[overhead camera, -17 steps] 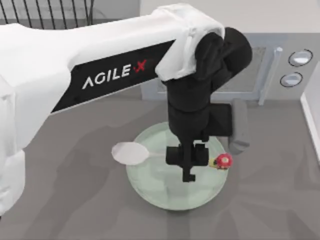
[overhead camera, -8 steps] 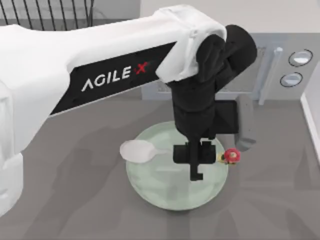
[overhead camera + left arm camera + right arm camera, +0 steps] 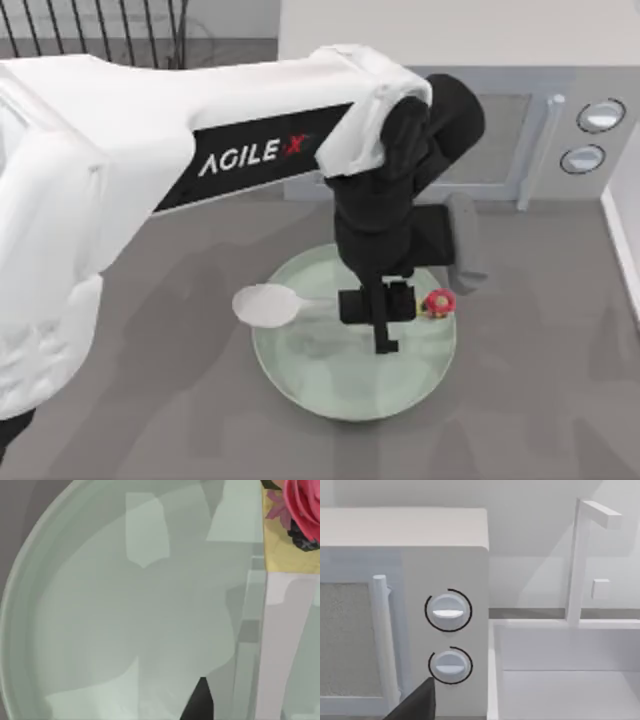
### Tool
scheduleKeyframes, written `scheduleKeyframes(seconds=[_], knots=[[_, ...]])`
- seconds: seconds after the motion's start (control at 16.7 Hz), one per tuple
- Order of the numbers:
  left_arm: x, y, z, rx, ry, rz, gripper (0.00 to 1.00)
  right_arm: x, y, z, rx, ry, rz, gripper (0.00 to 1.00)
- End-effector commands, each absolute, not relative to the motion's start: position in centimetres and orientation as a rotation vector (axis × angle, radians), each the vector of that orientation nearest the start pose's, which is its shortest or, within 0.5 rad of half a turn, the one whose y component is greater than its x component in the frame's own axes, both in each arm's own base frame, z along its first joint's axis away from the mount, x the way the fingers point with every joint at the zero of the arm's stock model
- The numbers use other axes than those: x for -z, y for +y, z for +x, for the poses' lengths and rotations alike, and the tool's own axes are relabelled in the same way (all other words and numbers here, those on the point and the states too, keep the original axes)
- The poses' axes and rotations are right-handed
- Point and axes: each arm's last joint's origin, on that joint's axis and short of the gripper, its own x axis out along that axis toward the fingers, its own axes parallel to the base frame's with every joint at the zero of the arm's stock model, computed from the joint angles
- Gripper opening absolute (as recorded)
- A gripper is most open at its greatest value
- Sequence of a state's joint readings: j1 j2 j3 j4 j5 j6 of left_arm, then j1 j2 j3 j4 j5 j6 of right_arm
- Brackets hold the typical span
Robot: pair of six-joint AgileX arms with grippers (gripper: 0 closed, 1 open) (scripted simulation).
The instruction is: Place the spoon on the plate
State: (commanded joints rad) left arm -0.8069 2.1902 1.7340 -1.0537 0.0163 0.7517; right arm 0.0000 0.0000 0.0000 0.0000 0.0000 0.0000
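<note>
The plate (image 3: 350, 375) sits near the middle of the grey table (image 3: 180, 400), pale green and glossy, and the spoon (image 3: 265, 305) stretches across its far half. The spoon's white bowl hangs out over the plate's left rim, while the thin handle runs rightward across the plate to the small red knob by the right rim. The left gripper (image 3: 378, 318) points straight down over the handle's middle, black fingers closed in tight on it, so it appears to have the spoon in its grasp; whether the spoon touches the plate or is held just above it, I cannot tell. In the left wrist view the plate (image 3: 100, 630) shows close up, with the spoon (image 3: 280, 645) handle and its red end alongside.

Behind the plate stands a white microwave (image 3: 540, 140) with two round dials. Right of it in the right wrist view is a white sink (image 3: 570, 680) with a tall faucet (image 3: 580, 555). A dark wire rack (image 3: 90, 30) stands at the far left.
</note>
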Motion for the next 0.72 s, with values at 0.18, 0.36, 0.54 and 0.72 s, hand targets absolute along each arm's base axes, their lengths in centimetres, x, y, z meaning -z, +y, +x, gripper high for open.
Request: scheduleKeyframes(seconds=[0.18, 0.36, 0.54, 0.72], knots=[[-13.8, -30.4, 30.5, 1.186, 1.214, 1.168, 0.0, -16.0, -0.1, 10.6, 0.0, 0.0, 0.0, 1.0], [-13.5, -30.4, 30.5, 1.186, 1.222, 1.169, 0.0, -16.0, -0.1, 10.6, 0.0, 0.0, 0.0, 1.0], [-13.5, -30.4, 30.5, 1.186, 1.222, 1.169, 0.08, -16.0, -0.1, 10.6, 0.0, 0.0, 0.0, 1.0], [-13.5, -30.4, 30.5, 1.186, 1.222, 1.169, 0.3, -16.0, -0.1, 10.6, 0.0, 0.0, 0.0, 1.0]])
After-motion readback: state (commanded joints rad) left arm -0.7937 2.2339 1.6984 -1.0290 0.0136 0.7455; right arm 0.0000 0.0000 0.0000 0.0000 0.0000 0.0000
